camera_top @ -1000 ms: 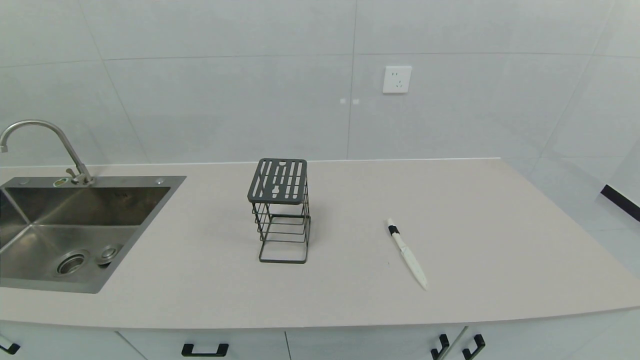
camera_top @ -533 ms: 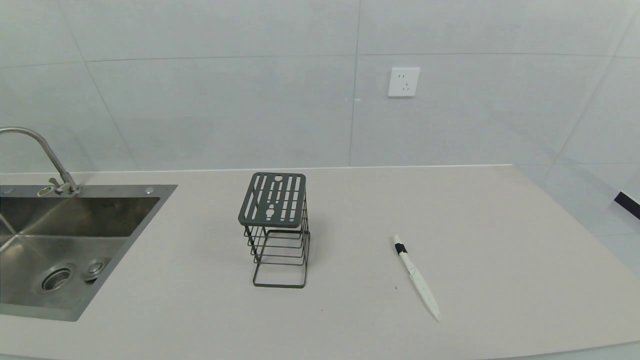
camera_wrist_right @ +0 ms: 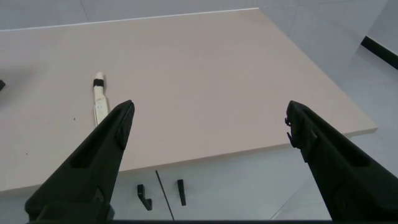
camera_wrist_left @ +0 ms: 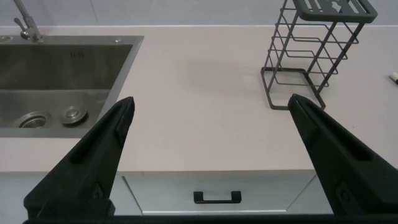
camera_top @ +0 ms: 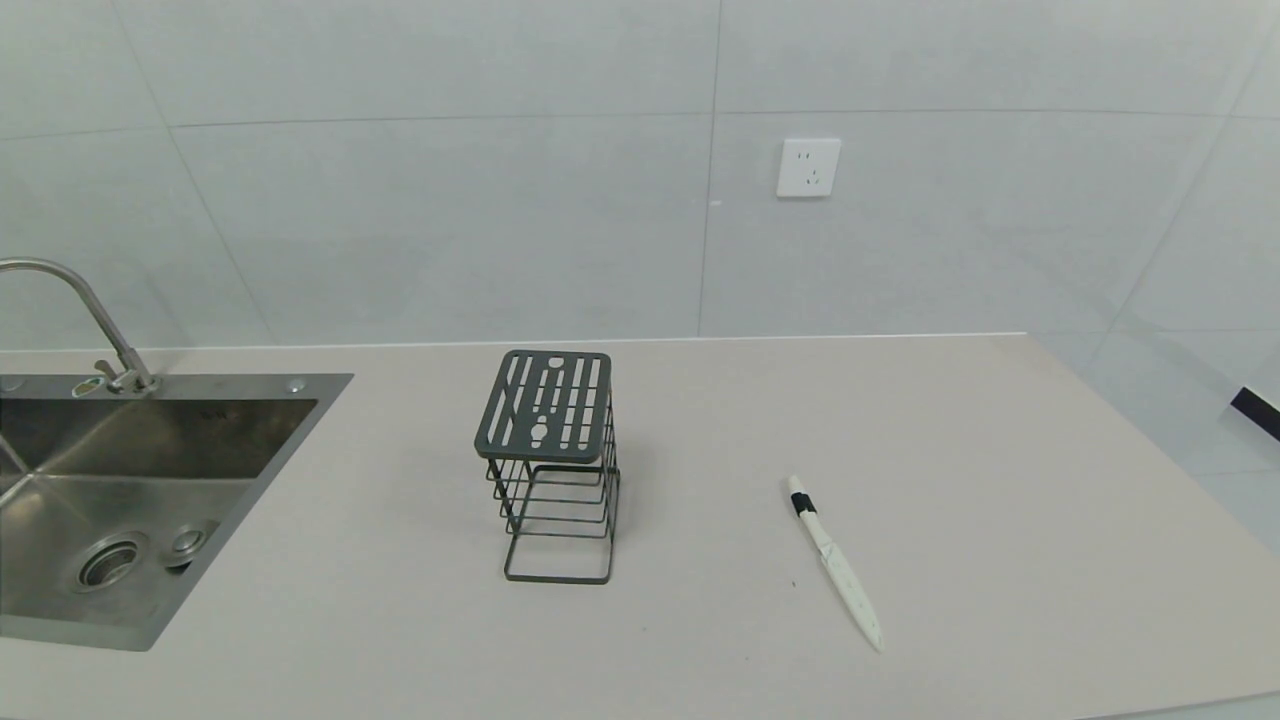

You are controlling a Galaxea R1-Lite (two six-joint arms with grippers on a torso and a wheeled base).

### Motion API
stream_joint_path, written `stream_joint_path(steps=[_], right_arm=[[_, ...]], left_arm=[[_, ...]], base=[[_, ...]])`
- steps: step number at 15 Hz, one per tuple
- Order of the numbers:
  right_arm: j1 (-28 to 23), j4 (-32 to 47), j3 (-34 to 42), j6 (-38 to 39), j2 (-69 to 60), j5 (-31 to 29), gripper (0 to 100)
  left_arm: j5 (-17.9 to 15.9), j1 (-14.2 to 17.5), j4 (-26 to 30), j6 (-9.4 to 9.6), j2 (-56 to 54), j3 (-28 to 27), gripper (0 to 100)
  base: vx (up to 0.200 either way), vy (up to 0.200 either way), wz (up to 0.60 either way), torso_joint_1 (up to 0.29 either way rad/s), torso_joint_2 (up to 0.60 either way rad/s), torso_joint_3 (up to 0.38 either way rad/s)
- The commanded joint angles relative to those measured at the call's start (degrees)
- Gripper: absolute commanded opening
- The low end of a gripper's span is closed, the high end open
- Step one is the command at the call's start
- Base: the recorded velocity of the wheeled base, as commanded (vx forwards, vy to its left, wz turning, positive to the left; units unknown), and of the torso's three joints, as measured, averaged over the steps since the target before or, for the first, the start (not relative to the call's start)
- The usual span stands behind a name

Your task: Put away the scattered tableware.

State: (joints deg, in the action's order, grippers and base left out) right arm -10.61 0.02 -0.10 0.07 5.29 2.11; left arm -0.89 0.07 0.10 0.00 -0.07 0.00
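1. Although its near edge was cut off in the head view, the countertop (camera_top: 900,450) read as a pale, matte, smooth slab running to the tiled wall.
2. Set into its left end, the brushed-steel sink (camera_top: 200,440) was a rectangular basin with a round drain; its left part was cut off, as was the spout of the curved faucet (camera_top: 70,290).
3. Both the left gripper (camera_wrist_left: 211,102) and the right gripper (camera_wrist_right: 210,107) had black, tapered fingers spread wide with nothing between them, near the counter's front edge.
4. At mid-counter the rack (camera_top: 548,400) stood upright, a dark wire frame under a flat slotted top plate.
5. Right of the rack and well apart from it, the knife (camera_top: 835,565) lay flat, slim and white with a black band; one right-gripper finger hid its blade end in the right wrist view.
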Motion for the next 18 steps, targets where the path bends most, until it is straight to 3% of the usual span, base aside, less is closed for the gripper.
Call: stream_joint_path(steps=[1, 4, 9, 10, 11, 12, 13, 16, 18], right_arm=[[0.59, -0.02, 0.01, -0.60, 0.07, 0.18, 100], [1.20, -0.73, 0.10, -5.08, 0.07, 4.39, 100], [1.20, -1.96, 0.10, -5.70, 0.07, 5.10, 100], [0.41, -16.55, -0.43, -4.56, 0.07, 6.50, 100], [-1.17, -23.23, -0.69, -4.73, 0.33, 9.32, 100], [-3.02, -23.23, -2.28, -4.82, 3.50, 18.72, 100], [-3.37, -21.82, -2.54, -4.73, 4.64, 21.80, 100], [-3.46, -11.54, -6.41, -4.82, 12.29, 27.86, 100], [-2.84, -9.96, -8.34, -5.00, 20.64, 30.67, 100]], left_arm=[[0.01, 0.01, -0.01, 0.00, 0.07, 0.00, 100], [0.01, 0.01, -0.01, 0.00, 0.07, 0.00, 100], [0.01, 0.01, -0.01, 0.00, 0.07, 0.00, 100], [0.01, 0.01, -0.01, 0.00, 0.07, 0.00, 100], [0.01, 0.01, -0.01, 0.00, 0.07, 0.00, 100], [0.01, 0.01, -0.01, 0.00, 0.07, 0.00, 100], [0.10, 0.01, -0.01, 0.00, 0.07, 0.00, 100], [0.01, 0.01, -0.01, 0.00, 0.07, 0.00, 100], [0.01, 0.01, -0.01, 0.00, 0.07, 0.00, 100]], base=[[0.000, 0.000, 0.00, 0.000, 0.00, 0.000], [0.000, 0.000, 0.00, 0.000, 0.00, 0.000], [0.000, 0.000, 0.00, 0.000, 0.00, 0.000], [0.000, 0.000, 0.00, 0.000, 0.00, 0.000], [0.000, 0.000, 0.00, 0.000, 0.00, 0.000], [0.000, 0.000, 0.00, 0.000, 0.00, 0.000], [0.000, 0.000, 0.00, 0.000, 0.00, 0.000], [0.000, 0.000, 0.00, 0.000, 0.00, 0.000], [0.000, 0.000, 0.00, 0.000, 0.00, 0.000]])
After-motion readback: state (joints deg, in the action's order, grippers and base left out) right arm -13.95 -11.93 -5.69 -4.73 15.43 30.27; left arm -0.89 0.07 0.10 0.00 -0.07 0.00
